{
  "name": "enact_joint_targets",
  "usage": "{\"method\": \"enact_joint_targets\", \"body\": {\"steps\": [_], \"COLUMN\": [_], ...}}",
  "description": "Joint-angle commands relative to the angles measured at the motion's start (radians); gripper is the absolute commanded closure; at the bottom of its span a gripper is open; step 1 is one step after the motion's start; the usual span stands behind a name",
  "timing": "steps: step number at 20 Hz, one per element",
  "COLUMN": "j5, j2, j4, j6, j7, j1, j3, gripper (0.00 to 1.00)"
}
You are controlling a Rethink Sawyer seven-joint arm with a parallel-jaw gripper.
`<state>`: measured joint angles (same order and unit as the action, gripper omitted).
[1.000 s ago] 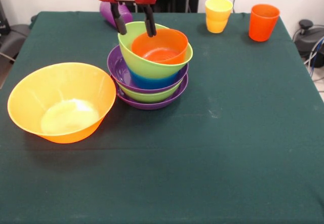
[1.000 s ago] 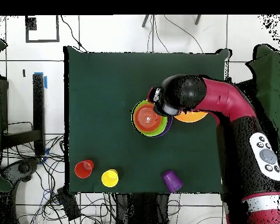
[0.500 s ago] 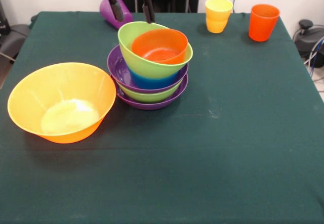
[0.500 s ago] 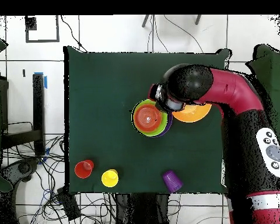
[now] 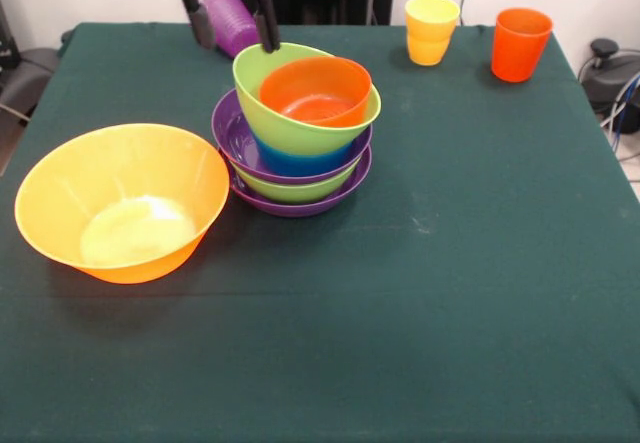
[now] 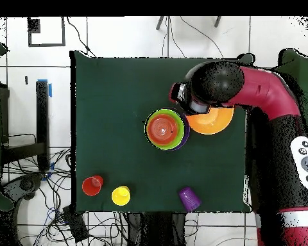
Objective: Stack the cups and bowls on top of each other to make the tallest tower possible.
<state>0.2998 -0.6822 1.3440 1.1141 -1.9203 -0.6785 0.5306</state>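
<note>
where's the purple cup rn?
Front view: the purple cup lies on its side at the table's far edge, behind the bowl stack, between the open gripper fingers in the picture.

Probably robotics lab: green-clothed table point(image 5: 480, 263), loose cables point(image 6: 34, 192) on tiled floor point(image 6: 118, 38).

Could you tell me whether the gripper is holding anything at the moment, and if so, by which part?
Nothing is held. The gripper hangs open and empty above the table, to the near left of the tower, with the purple cup lying beyond it.

green-clothed table point(image 5: 480, 293), tiled floor point(image 6: 118, 38), cables point(image 6: 28, 186)
</note>
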Motion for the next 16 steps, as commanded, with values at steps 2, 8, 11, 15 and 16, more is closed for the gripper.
{"method": "enact_joint_targets", "body": {"steps": [2,8,11,15,16], "j5": [0.114,0.139,0.149,0.155,0.156], "j2": [0.142,0.197,0.213,0.241,0.249], "j4": [-0.183,-0.277,-0.327,-0.374,-0.384], "j6": [0.129,0.183,0.226,0.258,0.263], "j7": [0.374,0.416,0.442,0.47,0.478], "j1": [0.02,0.033,0.038,0.041,0.041], "j3": [0.071,0.091,0.098,0.105,0.107], "gripper": [0.0,0.0,0.0,0.0,0.0]}}
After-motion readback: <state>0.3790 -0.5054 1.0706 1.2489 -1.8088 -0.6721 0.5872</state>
